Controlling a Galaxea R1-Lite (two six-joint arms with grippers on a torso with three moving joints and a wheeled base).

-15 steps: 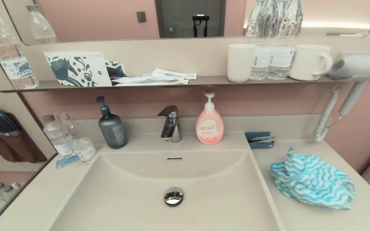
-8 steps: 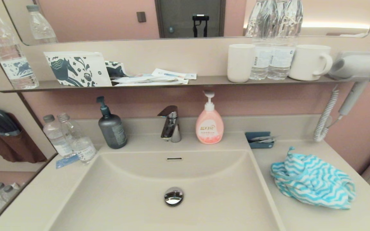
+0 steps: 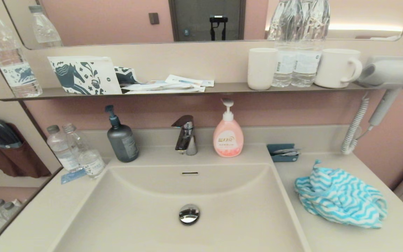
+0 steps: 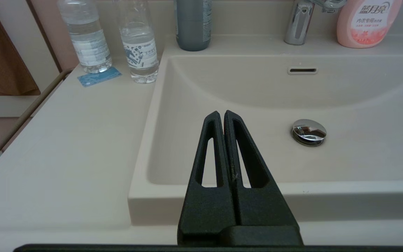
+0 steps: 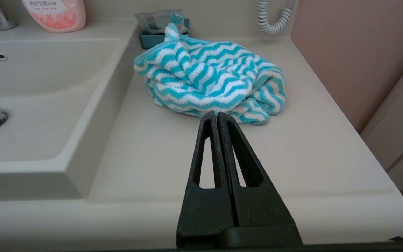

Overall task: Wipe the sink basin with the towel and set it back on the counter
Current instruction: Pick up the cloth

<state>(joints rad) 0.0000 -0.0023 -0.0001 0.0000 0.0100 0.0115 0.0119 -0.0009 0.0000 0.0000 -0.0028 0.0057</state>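
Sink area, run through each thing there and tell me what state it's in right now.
towel: crumpled in a heap on the counter, not held
sink basin: holds no water and no cloth
drain plug: seated in the basin floor
faucet: no water running
left gripper: fingers shut, holding nothing, over the basin's front edge
right gripper: fingers shut, holding nothing, before the towel

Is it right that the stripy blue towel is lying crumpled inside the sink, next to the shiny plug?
Not quite. The towel is crumpled, but it lies on the counter to the right of the sink basin, away from the plug. The head view shows it.
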